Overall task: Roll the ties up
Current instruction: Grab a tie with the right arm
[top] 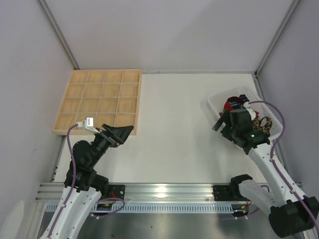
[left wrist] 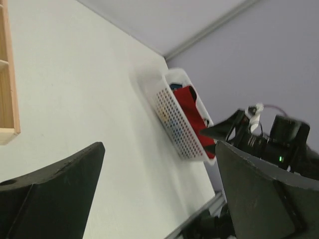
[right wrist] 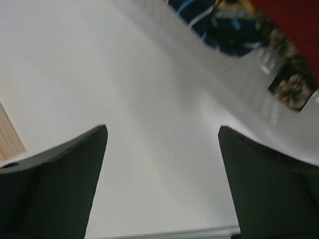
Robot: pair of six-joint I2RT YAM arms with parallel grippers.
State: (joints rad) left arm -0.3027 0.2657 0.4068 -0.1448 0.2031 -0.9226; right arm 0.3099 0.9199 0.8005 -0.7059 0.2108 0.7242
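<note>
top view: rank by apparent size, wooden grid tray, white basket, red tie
1. wooden grid tray, clearly largest.
2. white basket, partly hidden by the right arm, so its full extent is unsure.
3. red tie, only a small patch shows inside the basket.

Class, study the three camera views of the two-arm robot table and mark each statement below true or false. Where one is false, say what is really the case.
1. The ties lie in a white basket on the right side of the table. True.
2. The wooden grid tray already holds rolled ties. False: its visible compartments are empty.
3. The right gripper holds the red tie. False: its fingers are spread with nothing between them, and the red tie lies in the basket.
4. The left gripper is open, at the near edge of the wooden tray. True.
5. A tie lies spread out flat in the middle of the table. False: no tie is outside the basket.
</note>
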